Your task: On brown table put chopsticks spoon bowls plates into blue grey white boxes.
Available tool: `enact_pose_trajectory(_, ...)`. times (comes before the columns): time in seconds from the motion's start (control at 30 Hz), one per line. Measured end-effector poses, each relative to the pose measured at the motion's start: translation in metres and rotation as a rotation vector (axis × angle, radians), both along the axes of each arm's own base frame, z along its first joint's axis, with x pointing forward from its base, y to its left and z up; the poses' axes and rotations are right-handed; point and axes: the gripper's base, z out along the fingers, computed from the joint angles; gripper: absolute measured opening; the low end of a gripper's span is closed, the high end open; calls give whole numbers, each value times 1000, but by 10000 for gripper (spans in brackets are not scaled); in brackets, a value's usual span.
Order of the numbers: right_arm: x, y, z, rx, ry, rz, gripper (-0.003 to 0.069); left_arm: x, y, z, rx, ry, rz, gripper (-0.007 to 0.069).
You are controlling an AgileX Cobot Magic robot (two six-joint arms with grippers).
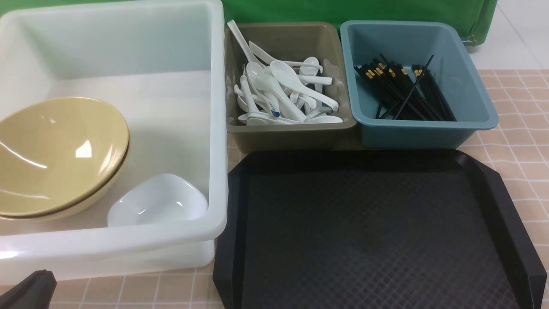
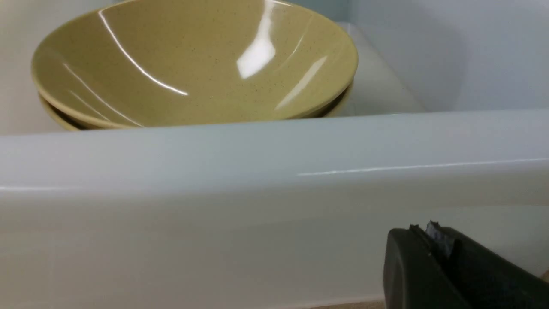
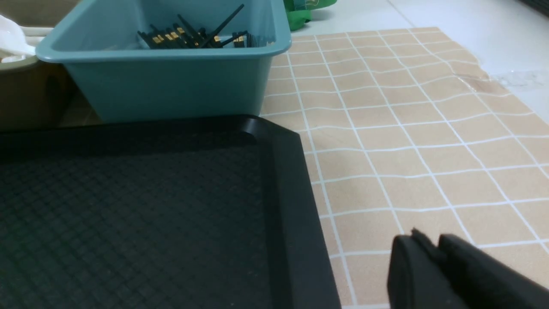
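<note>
The white box (image 1: 216,128) at the left holds two stacked yellow bowls (image 1: 55,154) and a small white bowl (image 1: 156,199). The grey box (image 1: 291,135) in the middle holds several white spoons (image 1: 283,92). The blue box (image 1: 424,126) at the right holds black chopsticks (image 1: 403,90). My left gripper (image 2: 429,234) is shut and empty, low against the white box's near wall (image 2: 257,206); the yellow bowls (image 2: 193,64) show over the rim. My right gripper (image 3: 429,242) is part open and empty over the tiled cloth, right of the black tray (image 3: 128,206).
An empty black tray (image 1: 369,227) lies in front of the grey and blue boxes. The tan tiled cloth (image 3: 407,128) covers the table to the right of the tray. A green cloth (image 1: 343,10) hangs behind the boxes.
</note>
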Motion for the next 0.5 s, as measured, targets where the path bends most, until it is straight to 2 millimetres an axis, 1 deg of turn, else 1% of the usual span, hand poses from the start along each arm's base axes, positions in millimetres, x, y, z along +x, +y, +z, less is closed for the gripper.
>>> enact_pose_trajectory(0.5, 0, 0, 0, 0, 0, 0, 133, 0, 0, 0, 0, 0, 0, 5)
